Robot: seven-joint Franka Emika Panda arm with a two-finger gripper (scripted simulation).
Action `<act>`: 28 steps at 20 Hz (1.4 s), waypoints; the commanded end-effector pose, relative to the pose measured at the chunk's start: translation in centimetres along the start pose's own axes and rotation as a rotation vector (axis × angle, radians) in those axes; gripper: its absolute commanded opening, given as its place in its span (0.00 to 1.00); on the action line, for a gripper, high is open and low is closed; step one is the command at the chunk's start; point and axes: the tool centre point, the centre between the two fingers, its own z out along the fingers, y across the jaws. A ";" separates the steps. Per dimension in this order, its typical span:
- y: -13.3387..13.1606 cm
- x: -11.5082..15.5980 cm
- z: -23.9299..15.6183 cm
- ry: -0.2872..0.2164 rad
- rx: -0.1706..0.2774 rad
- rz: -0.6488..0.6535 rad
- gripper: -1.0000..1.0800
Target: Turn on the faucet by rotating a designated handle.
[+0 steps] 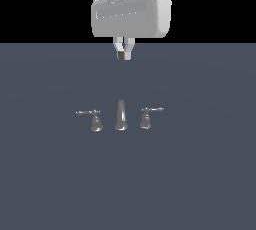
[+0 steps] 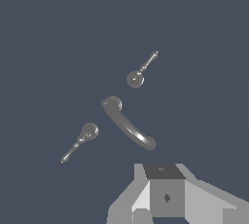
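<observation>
Handle (image 1: pixel 145 117), at spout's (image 1: pixel 120 115) three o'clock, untouched; gripper (image 1: pixel 123 54) hangs well apart, fingers pressed together. Approach and rotation remain.

Approach from above: open air between gripper (image 1: pixel 123 53) and faucet (image 1: pixel 120 115).
Obstacle beside handle (image 1: pixel 146 117): upright spout (image 1: pixel 120 114).
Surrounding counter (image 1: pixel 200 174): bare.

A flat, slate-blue floor (image 1: pixel 200 184) fills the lower part of the exterior view, unmarked and evenly lit, with no hard shadows. It ends at a straight far edge, beyond which lies a plain black backdrop (image 1: pixel 45 4). The wrist view shows the same uniform blue-grey surface throughout.
</observation>
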 end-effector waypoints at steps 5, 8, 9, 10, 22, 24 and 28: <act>-1.1 3.4 4.5 -0.002 -0.001 0.162 0.00; -1.3 5.0 6.5 -0.002 -0.002 0.238 0.00; -1.4 5.6 7.2 -0.002 -0.002 0.264 0.00; -1.4 6.2 7.9 -0.002 -0.003 0.290 0.00; -0.9 12.6 15.7 -0.003 -0.008 0.580 0.00; -0.7 13.4 16.6 -0.003 -0.009 0.614 0.00; -0.4 14.6 18.0 -0.004 -0.009 0.669 0.00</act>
